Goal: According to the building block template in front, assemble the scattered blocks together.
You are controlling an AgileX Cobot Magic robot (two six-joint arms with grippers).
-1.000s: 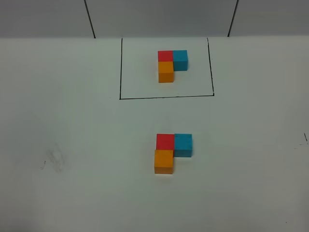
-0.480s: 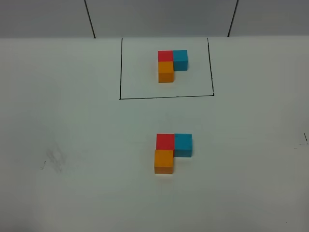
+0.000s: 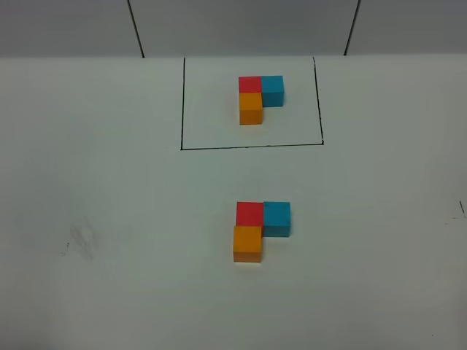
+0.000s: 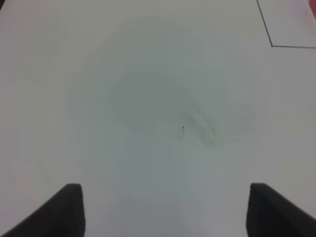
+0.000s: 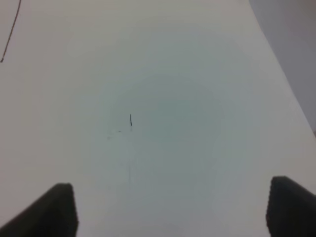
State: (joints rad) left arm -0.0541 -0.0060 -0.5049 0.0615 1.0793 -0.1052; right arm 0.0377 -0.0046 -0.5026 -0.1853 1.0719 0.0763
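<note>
- A plain white desk (image 3: 109, 219) fills the exterior high view, with a grey wall behind it.
- Left hand (image 4: 165, 210) and right hand (image 5: 170, 210): fingers spread, empty, each over bare desk, clear of the blocks.
- The scattered blocks (image 3: 261, 227) sit mid-desk, touching in an L, neither arm visibly nearer.
- Beyond them, the building block template (image 3: 259, 98) shows the same L, so the task looks complete.

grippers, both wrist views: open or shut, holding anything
Left gripper: open, jaws spread wide, nothing between them, only bare white table below.
Right gripper: open, jaws apart, holding nothing.
</note>
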